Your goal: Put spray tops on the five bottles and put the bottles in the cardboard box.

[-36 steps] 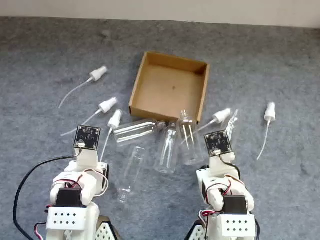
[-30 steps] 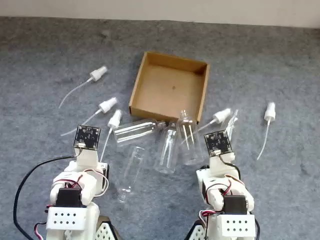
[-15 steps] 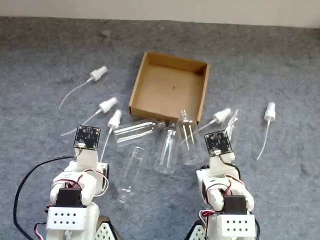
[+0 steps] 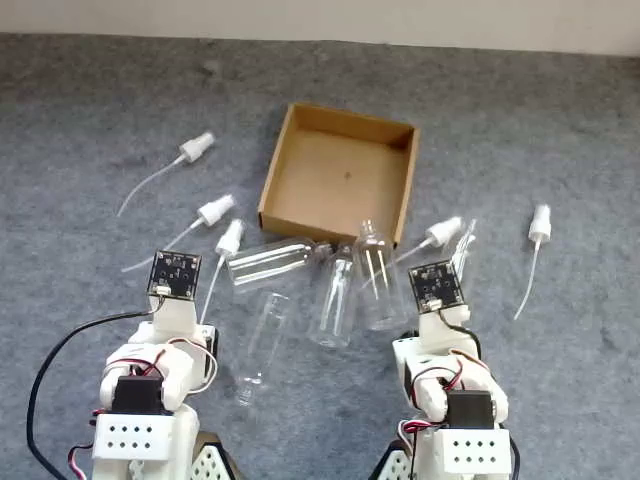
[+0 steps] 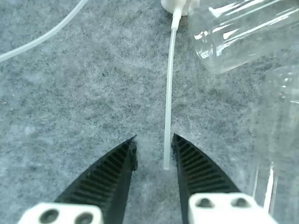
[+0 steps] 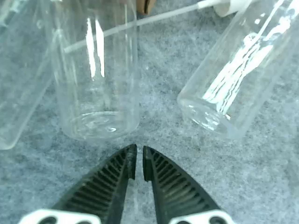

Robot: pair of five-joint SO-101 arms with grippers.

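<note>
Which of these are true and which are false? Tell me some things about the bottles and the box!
1. No bottle is inside the cardboard box. True.
2. Every one of the bottles already wears a spray top. False: the spray tops lie loose on the table, and no bottle has one on.
3. The left gripper is open. True: a spray top's thin tube ends between its jaws.
4. The right gripper is holding a bottle. False: its jaws are shut on nothing, and bottles lie just ahead of it.
</note>
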